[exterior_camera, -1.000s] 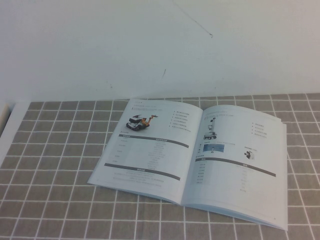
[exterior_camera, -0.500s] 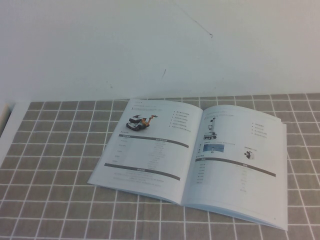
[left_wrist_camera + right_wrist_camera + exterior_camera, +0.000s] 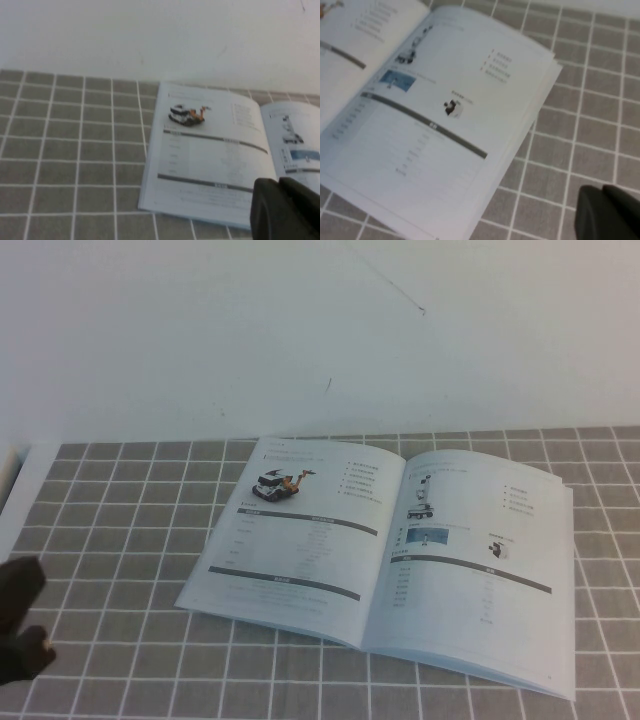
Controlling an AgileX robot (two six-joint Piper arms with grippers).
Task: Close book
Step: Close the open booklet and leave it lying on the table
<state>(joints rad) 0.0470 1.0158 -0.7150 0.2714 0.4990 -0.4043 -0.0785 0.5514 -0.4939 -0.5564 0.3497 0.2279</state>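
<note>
An open book [image 3: 385,560] lies flat on the grey checked tablecloth [image 3: 120,540], its spine running from far to near. Its printed pages face up, with a small vehicle picture on the left page. My left gripper [image 3: 20,625] shows as a dark shape at the near left edge of the high view, well away from the book's left page. In the left wrist view the book [image 3: 215,150] lies ahead of the left gripper [image 3: 279,184], whose fingers are shut and empty. The right gripper [image 3: 603,191] hovers shut over bare cloth beside the book's right page [image 3: 420,115].
A white wall [image 3: 320,330] stands close behind the book. The cloth ends at a white strip [image 3: 15,490] on the far left. Bare cloth surrounds the book on the left, right and near sides.
My left gripper has come into the high view at the near left corner. The book has not moved.
</note>
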